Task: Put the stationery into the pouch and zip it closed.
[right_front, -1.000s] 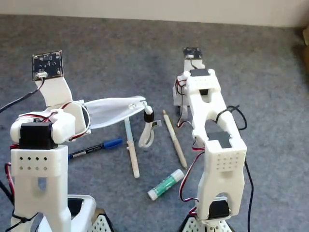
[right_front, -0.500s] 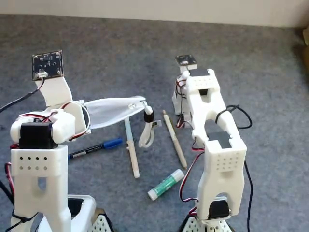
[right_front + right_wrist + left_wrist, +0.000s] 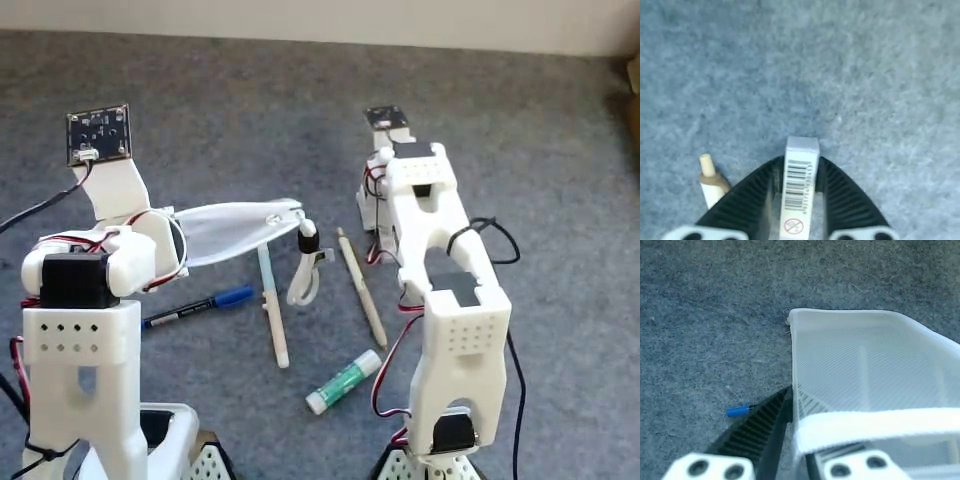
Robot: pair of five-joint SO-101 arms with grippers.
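A white mesh pouch (image 3: 240, 228) hangs above the grey carpet, and my left gripper (image 3: 792, 396) is shut on the pouch (image 3: 865, 365) at its near edge. My right gripper (image 3: 801, 161) is shut on a white eraser (image 3: 801, 180) with a barcode sleeve, just beside the tip of the beige pencil (image 3: 710, 184). Loose on the carpet between the arms are a blue pen (image 3: 195, 309), a white pen (image 3: 272, 305), the beige pencil (image 3: 362, 288) and a green glue stick (image 3: 343, 382). The right arm (image 3: 425, 200) covers its own gripper from above.
The pouch's white strap with a black end (image 3: 306, 262) curls between the white pen and the pencil. Both arm bases (image 3: 455, 400) stand at the near edge. Open carpet stretches beyond the arms toward the far wall.
The right arm's wrist has shifted slightly to the left and tilted. The left arm, the pouch and the loose stationery have stayed put.
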